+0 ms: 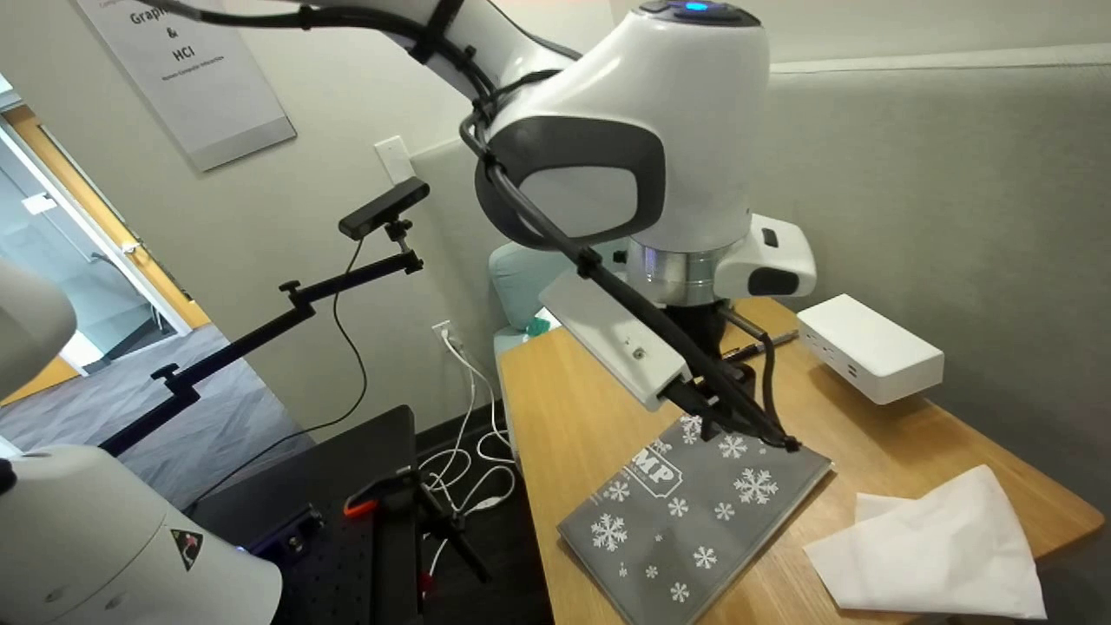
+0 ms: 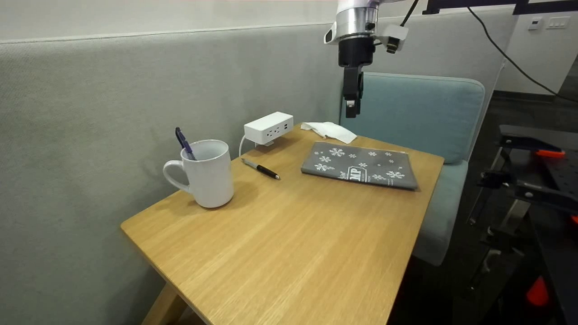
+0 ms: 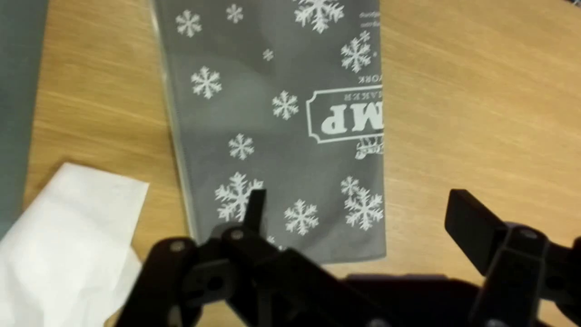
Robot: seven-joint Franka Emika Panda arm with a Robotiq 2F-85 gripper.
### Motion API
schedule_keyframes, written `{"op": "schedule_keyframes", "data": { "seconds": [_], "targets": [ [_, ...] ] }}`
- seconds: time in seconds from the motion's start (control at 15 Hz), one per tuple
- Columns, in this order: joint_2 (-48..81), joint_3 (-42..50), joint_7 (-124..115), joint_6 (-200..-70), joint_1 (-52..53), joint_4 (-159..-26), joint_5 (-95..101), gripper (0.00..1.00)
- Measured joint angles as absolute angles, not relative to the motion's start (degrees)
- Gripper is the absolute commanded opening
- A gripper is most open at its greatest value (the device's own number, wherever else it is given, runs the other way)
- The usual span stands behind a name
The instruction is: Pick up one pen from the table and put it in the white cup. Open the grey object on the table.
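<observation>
On the table (image 2: 298, 234), 1 pen (image 2: 261, 169) lies between cup (image 2: 210, 180) and packet (image 2: 361, 164).

both exterior views look down across the surface (image 2: 289, 253), well back, sharing the grey object (image 2: 361, 163). the wrist view faces down at it, nearer.

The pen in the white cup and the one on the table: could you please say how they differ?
The cup pen leans inside the white cup; the loose pen lies flat on the table. The cup pen looks purplish blue, the loose pen black and silver. Both are slim.
</observation>
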State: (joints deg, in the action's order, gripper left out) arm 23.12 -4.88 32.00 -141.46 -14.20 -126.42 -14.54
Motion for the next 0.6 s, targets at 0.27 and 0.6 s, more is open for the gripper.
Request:
{"op": "schedule_keyframes", "data": {
  "seconds": [0.27,0.6],
  "targets": [
    [24.2,-3.8,33.1,-146.0,-16.2,-125.8,-15.0,1.0],
    [27.4,-4.3,40.5,-144.6,-21.0,-123.0,-18.9,1.0]
  ]
}}
